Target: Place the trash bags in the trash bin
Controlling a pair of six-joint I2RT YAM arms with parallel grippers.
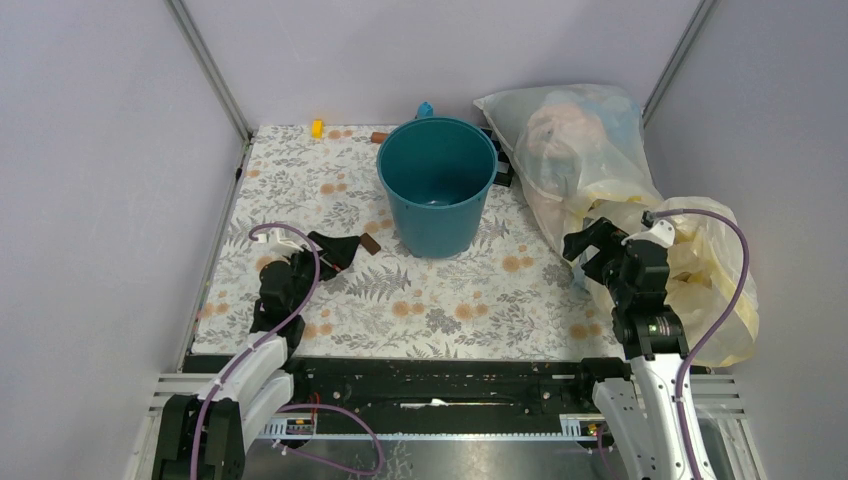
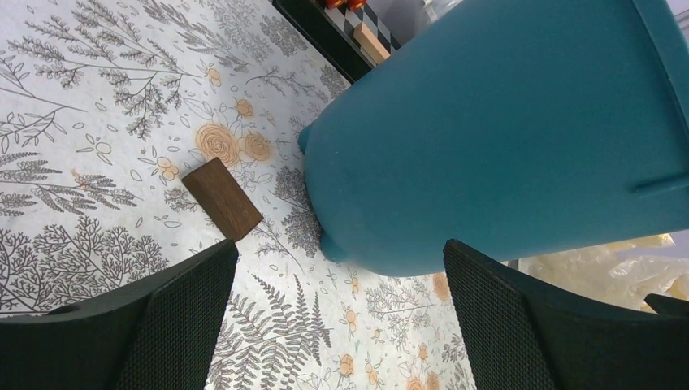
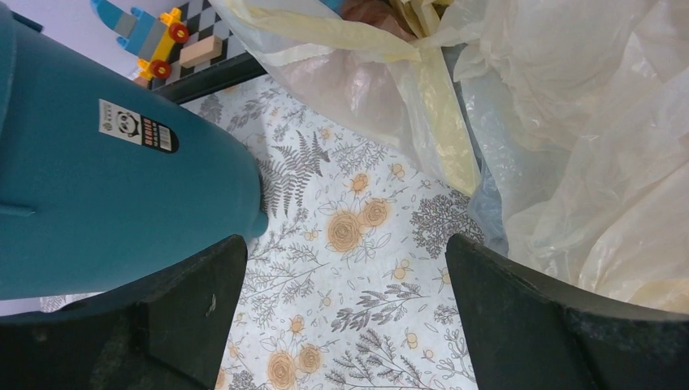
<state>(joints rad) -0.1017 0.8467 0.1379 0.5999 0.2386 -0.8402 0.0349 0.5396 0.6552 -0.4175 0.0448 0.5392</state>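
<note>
Left gripper (image 1: 337, 248) and right gripper (image 1: 592, 242) both wide open, empty. Trash bin (image 1: 440, 228) upright, centre-back. Trash bag (image 3: 486, 162) looks wedged between whitish bag (image 1: 570, 140) and yellow bag (image 1: 710, 285), right of bin; edges unclear.

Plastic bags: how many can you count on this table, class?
3: a stuffed whitish bag right of the bin, a pale-yellow bag at the right edge, and a thin light-blue bag mostly hidden between them. More may be hidden.

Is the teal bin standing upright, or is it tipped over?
Upright. From above, the trash bin shows its open mouth facing up; its base rests on the table.
</note>
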